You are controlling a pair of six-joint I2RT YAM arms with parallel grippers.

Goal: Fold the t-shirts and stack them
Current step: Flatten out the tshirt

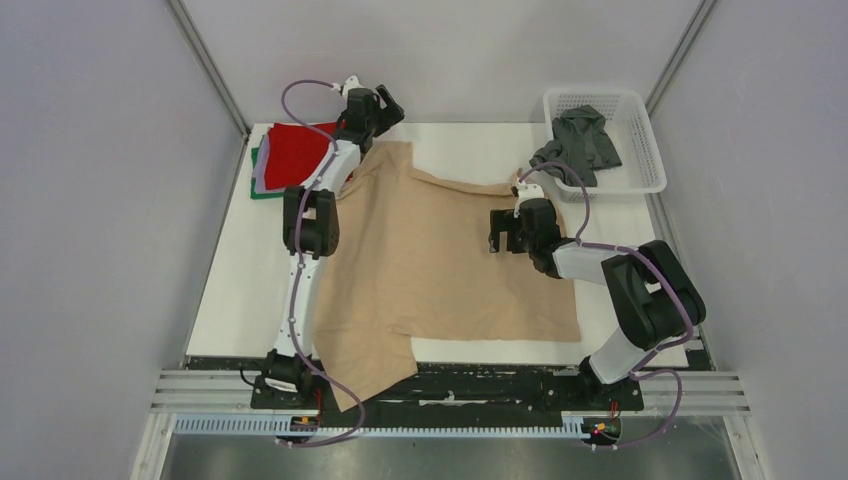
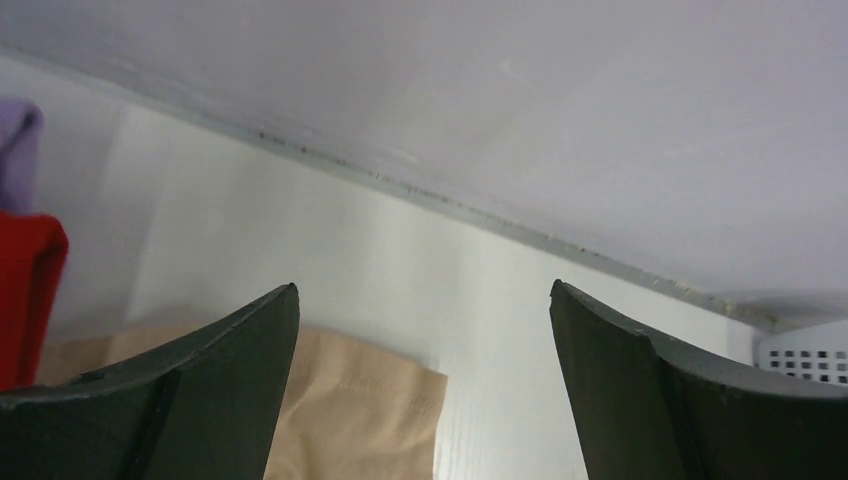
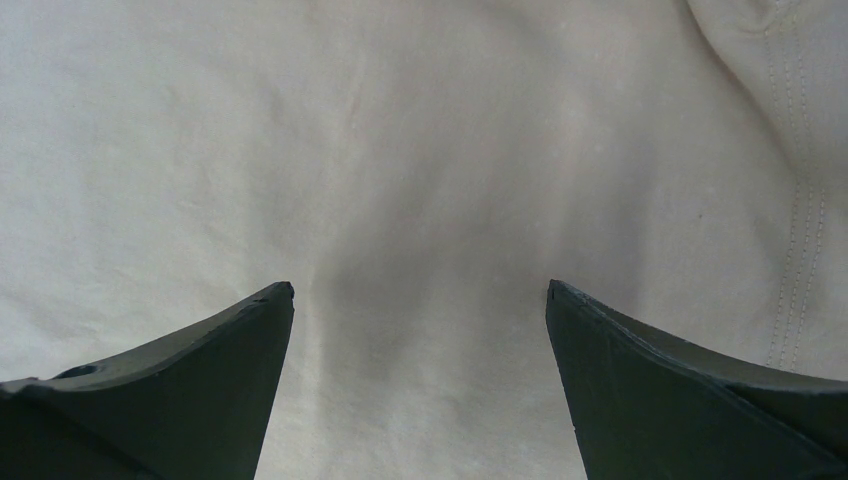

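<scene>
A large tan t-shirt (image 1: 440,260) lies spread over the middle of the table, one sleeve hanging over the near edge. My left gripper (image 1: 385,105) is open and empty above the shirt's far left corner (image 2: 360,410), near the back wall. My right gripper (image 1: 503,232) is open and empty, pointing down at the tan cloth (image 3: 420,200) right of its middle. A folded red shirt (image 1: 295,152) lies on lavender and green ones at the far left; the red (image 2: 25,290) and lavender (image 2: 18,150) edges show in the left wrist view. A dark grey shirt (image 1: 580,145) sits in the basket.
A white mesh basket (image 1: 640,140) stands at the far right corner; its corner shows in the left wrist view (image 2: 800,355). Grey walls enclose the table at the back and both sides. A metal rail (image 1: 450,395) runs along the near edge.
</scene>
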